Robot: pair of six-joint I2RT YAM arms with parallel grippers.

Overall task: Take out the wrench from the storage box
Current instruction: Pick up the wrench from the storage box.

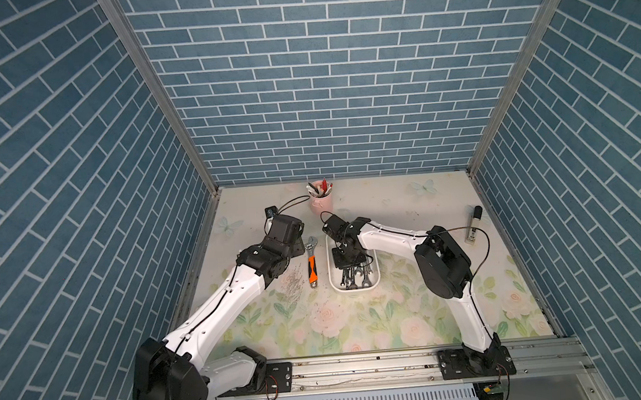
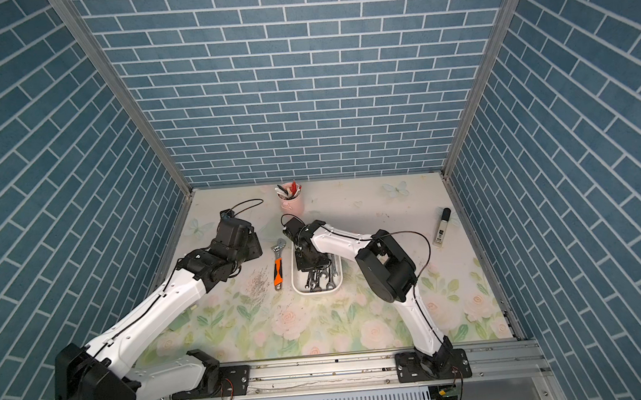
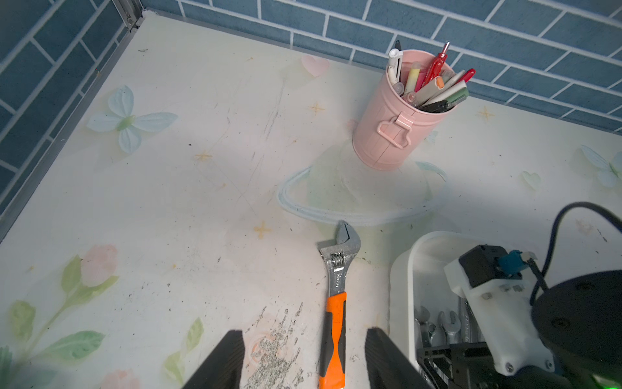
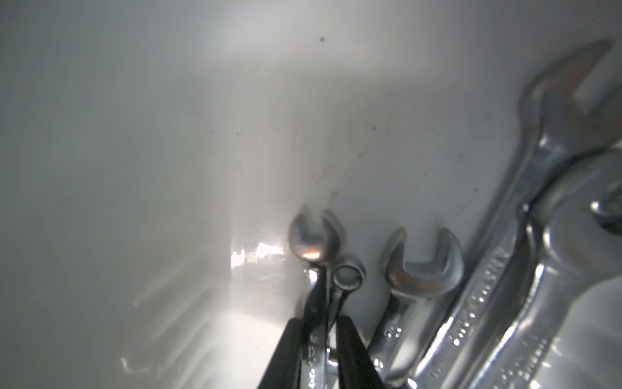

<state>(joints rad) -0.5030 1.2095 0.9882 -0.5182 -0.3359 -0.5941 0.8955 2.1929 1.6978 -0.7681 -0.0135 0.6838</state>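
My fingers (image 4: 286, 357) are black; the small wrench (image 4: 314, 242) is mirror-bright silver, the storage box (image 1: 332, 277) plain white. The adjustable wrench (image 1: 311, 271) has an orange-and-black handle and a grey steel head. The pen cup (image 1: 321, 204) is pink. The counter (image 1: 396, 311) shows pale pink roses, green leaves, blue butterflies; the walls (image 1: 304, 94), blue brick with white joints.

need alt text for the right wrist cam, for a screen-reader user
Close-up inside the white storage box: the right arm's two black fingers are closing around the shank of a small wrench, its open end pointing away from the camera. A ring-end wrench, an open-end wrench and larger chrome wrenches lie beside it.
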